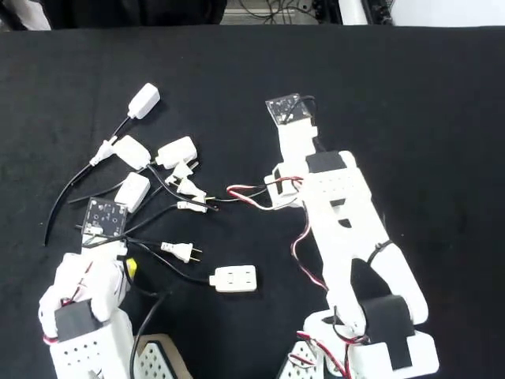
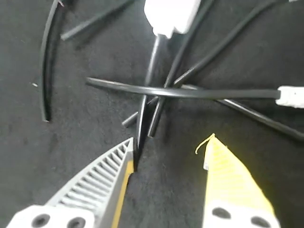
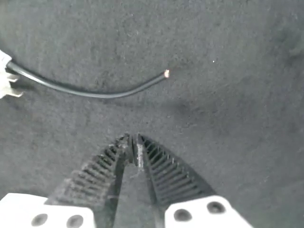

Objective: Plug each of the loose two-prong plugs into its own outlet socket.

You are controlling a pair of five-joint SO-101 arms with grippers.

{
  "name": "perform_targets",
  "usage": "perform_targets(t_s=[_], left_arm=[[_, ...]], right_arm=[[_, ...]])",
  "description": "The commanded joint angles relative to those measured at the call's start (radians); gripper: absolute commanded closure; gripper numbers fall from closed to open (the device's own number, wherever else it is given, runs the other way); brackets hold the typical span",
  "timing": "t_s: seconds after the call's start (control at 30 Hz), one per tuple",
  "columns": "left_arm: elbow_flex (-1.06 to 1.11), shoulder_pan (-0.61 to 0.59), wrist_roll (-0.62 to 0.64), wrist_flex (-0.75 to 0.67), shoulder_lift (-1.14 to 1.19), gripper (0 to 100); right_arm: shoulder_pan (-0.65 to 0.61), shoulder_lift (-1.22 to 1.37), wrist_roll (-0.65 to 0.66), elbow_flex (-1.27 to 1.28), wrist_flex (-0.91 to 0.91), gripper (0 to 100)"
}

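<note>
Left fingers [image 2: 219, 166]: spread wide, one grey and one yellow, holding nothing, tips low over the black bench [image 1: 442, 95].
Cords at left fingers: here's a tangle of black cords [image 2: 190, 92] crossing just ahead of the tips. One cord [image 2: 146, 95] runs down from a white block [image 2: 171, 14] and its end touches the inner edge of the grey tip. The yellow tip sits apart from every cord, bare bench beneath it.
Plug by left fingers: a white plug body [image 2: 290, 95] shows at the view's edge, on the long cord lying across the tangle, well off to the yellow finger's side and not between the fingers.
Right fingers [image 3: 133, 142]: pressed together tip to tip, gripping nothing, hanging over bare bench.
Cord at right fingers: a short black cord [image 3: 90, 90] curves across ahead of the tips, apart from them, ending in a bare copper tip [image 3: 166, 73]. Its other end meets a white piece [image 3: 4, 78] at the edge, too cut off to identify.
Loose plug: from the high view, a two-prong plug [image 1: 180, 251] lies flat near the left arm [image 1: 83, 316], prongs pointing toward the right arm [image 1: 347, 229].
Socket: a white outlet block [image 1: 234, 278] lies just beside that plug, nearer the arm bases, nothing plugged into it.
Other plugs: three more [image 1: 192, 189] lie clustered between the two arms, prongs free.
Other blocks: four white bodies [image 1: 130, 151] on cords are scattered on the far side of the left arm's wrist.
</note>
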Motion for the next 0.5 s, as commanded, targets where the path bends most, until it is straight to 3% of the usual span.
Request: perform_targets(t_s=[0.0,0.23,0.47], left_arm=[[-0.128,0.012,0.040,-0.003,0.003,76],[-0.427,0.012,0.044,0.074,0.129,76],[-0.676,0.019,0.089,-0.003,0.631,76]], right_arm=[[0.021,-0.005,0.011,-0.010,0.008,98.6],[0.023,-0.005,0.011,-0.005,0.005,98.6],[0.023,-0.005,0.011,-0.005,0.003,98.6]])
